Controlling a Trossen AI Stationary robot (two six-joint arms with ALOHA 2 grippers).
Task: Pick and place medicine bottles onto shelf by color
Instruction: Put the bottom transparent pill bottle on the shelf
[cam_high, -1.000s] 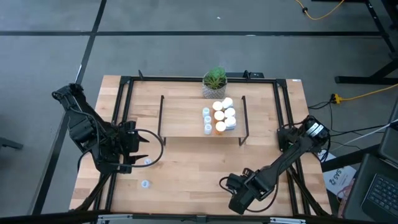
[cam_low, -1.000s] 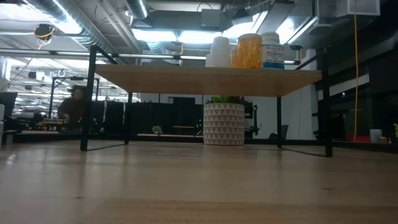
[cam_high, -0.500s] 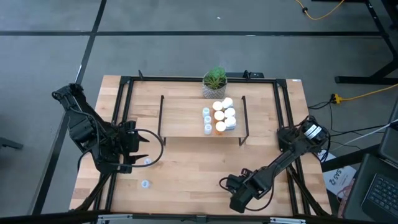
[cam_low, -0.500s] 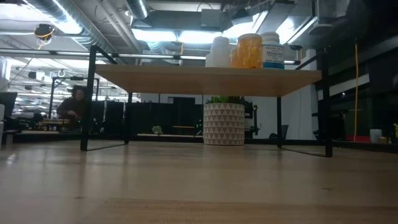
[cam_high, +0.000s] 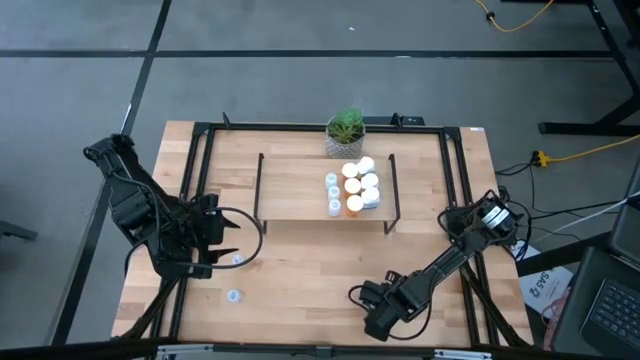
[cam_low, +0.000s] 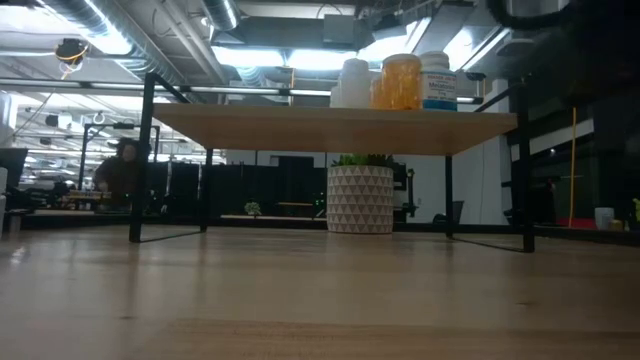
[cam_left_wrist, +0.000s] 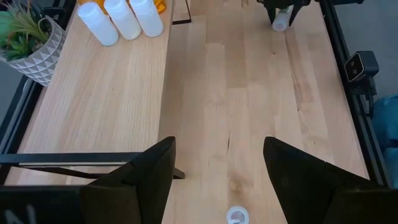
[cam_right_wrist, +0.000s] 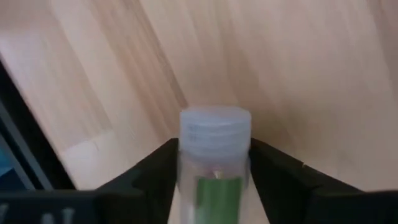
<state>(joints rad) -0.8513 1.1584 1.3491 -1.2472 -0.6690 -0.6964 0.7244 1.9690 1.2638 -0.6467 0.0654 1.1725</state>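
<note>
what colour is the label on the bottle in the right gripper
Green, on a pale clear bottle between the right gripper's fingers; right wrist view.

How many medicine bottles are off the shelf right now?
3: two bottles on the tabletop near the left pincer, third bottle in the right pincer; others may be hidden.

Even overhead light is falling on my worktop (cam_high: 300, 260), casting only soft shadows. In the low view, ceiling lamps (cam_low: 250, 55) are glaring while the room behind is staying dim. Between my right fingers (cam_right_wrist: 155, 180), the bottle (cam_right_wrist: 214, 155) is blurring, too close to focus.
</note>
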